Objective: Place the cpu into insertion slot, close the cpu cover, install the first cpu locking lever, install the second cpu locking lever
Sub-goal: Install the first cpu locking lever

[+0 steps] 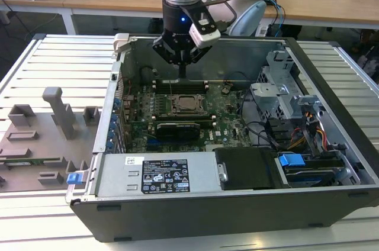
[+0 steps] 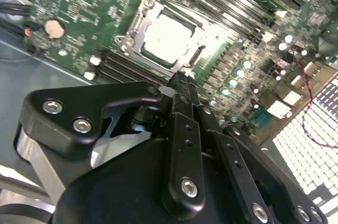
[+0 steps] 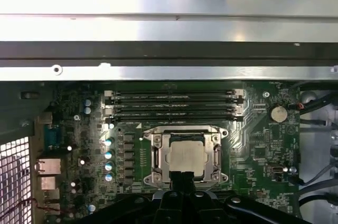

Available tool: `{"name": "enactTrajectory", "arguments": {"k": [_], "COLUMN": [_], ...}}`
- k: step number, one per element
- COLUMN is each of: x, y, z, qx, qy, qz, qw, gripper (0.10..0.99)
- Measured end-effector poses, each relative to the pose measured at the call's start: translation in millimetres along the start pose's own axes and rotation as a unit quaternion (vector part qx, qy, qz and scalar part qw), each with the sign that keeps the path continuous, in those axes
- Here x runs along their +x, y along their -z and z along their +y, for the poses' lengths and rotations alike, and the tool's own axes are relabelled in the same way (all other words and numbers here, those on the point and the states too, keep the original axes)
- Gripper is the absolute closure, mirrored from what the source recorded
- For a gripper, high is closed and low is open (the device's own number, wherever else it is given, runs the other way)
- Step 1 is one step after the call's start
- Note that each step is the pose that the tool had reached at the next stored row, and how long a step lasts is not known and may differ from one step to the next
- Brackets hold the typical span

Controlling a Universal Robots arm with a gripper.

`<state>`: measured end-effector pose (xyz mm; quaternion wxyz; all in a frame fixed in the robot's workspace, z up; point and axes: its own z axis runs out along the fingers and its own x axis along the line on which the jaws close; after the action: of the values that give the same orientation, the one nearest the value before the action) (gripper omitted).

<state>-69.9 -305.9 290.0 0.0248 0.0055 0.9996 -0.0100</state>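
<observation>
surface: ribbed metal desk [image 1: 53, 61] | on it: open computer case [image 1: 237, 203], centre-right of frame | grey fixture blocks [image 1: 56, 109], left of frame

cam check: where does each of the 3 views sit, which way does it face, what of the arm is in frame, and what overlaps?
Exterior view: off the arm, above the open case, looking down at the board; arm and gripper hang over the cpu.
First wrist view: on the arm, facing the insertion slot; black gripper parts show.
Second wrist view: on the arm, oblique, looking past the gripper.
Shared: cpu under the cpu cover.
</observation>
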Motion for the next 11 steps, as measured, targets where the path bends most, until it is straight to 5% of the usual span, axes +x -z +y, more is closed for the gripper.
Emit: {"name": "enactTrajectory", "arguments": {"k": [11], "x": [12.7], "y": [-10.0], "z": [1.3], "qx": [0.0001], "qy": [0.000], "qz": [0.0001], "qw": [1.0000], "gripper": [0.980]}}
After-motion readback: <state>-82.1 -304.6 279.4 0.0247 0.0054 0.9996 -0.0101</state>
